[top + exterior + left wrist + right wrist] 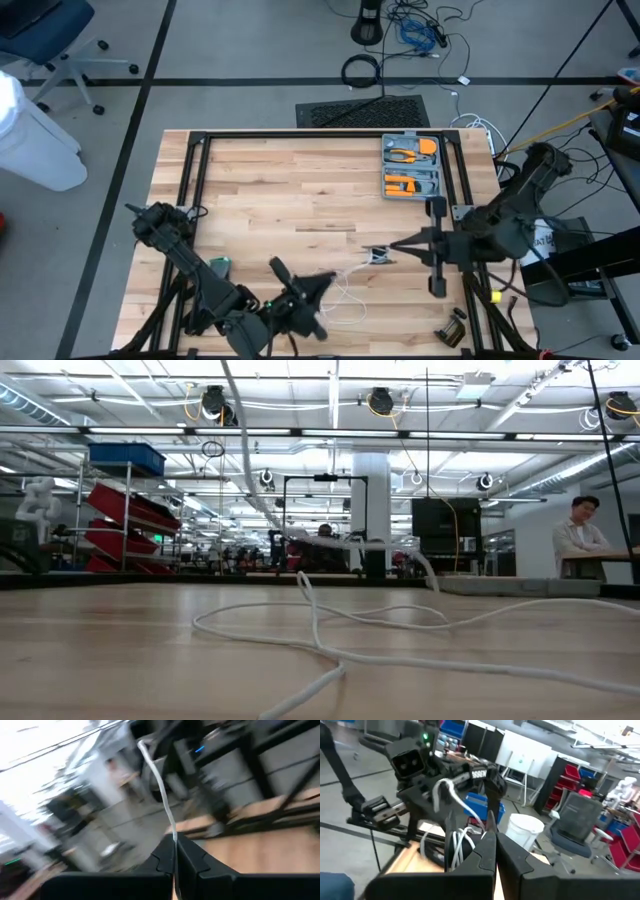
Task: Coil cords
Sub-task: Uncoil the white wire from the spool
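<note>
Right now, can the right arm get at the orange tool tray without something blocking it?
Probably yes. The tool tray lies on bare table beside the right arm, with nothing between, but the right claw is shut.

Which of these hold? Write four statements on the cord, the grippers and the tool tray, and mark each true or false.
1. The white cord lies in loose loops on the table. True.
2. The left gripper is open and clear of the cord. False: it is shut on the cord, which runs out from between its fingers.
3. The tray of orange tools sits on the far right part of the table. True.
4. The right gripper stands wide open. False: its fingers are shut together.
</note>
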Motion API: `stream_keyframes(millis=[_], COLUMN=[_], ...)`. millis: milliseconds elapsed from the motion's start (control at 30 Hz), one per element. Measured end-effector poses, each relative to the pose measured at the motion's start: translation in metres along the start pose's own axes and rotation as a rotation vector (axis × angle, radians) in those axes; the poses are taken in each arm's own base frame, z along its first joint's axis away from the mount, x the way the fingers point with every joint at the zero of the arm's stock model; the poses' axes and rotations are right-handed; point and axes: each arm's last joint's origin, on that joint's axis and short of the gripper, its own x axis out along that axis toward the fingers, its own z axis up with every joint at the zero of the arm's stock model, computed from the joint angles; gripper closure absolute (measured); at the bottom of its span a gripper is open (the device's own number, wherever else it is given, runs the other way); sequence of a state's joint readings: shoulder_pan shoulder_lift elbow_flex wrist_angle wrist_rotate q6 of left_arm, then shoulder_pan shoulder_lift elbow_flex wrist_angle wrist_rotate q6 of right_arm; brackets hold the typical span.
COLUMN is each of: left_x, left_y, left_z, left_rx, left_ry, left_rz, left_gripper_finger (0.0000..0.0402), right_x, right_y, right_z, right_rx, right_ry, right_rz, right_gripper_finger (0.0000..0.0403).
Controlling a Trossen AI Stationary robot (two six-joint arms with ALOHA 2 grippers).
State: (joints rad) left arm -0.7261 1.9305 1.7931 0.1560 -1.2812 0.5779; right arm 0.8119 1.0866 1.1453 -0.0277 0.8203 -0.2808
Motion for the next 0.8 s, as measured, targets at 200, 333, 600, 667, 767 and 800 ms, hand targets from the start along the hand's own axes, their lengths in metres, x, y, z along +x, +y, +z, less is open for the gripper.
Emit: stream_keyframes(millis=[200,333,600,667,767,800], left_x=[0.007,0.016,0.030,0.027,0.020,0.017], left_y=[-0.013,-0.014,-0.014,-0.016,-0.019,-0.020], left_z=[-0.010,-0.023,-0.043,-0.043,-0.040,-0.040], left_rx=[-0.044,-0.050,-0.024,-0.027,-0.032,-0.028], left_ry=[-0.070,0.002,0.133,0.126,0.110,0.107], left_rz=[-0.311,-0.372,-0.449,-0.504,-0.566,-0.571], left_gripper_finger=[0.0391,0.0391,0.0341,0.0314,0.0279,0.0272], right_x=[-0.014,-0.023,-0.041,-0.044,-0.048,-0.048], right_y=[0.004,0.008,0.012,0.013,0.015,0.016], right_z=[0.010,0.013,0.018,0.019,0.020,0.020], right_rx=[0.016,0.013,0.030,0.034,0.036,0.036], right_ry=[0.001,0.000,-0.028,-0.035,-0.040,-0.041], right_rz=[-0.060,-0.057,0.020,0.037,0.057,0.061], right_gripper_finger=[0.0403,0.0403,0.0403,0.0403,0.0403,0.0403])
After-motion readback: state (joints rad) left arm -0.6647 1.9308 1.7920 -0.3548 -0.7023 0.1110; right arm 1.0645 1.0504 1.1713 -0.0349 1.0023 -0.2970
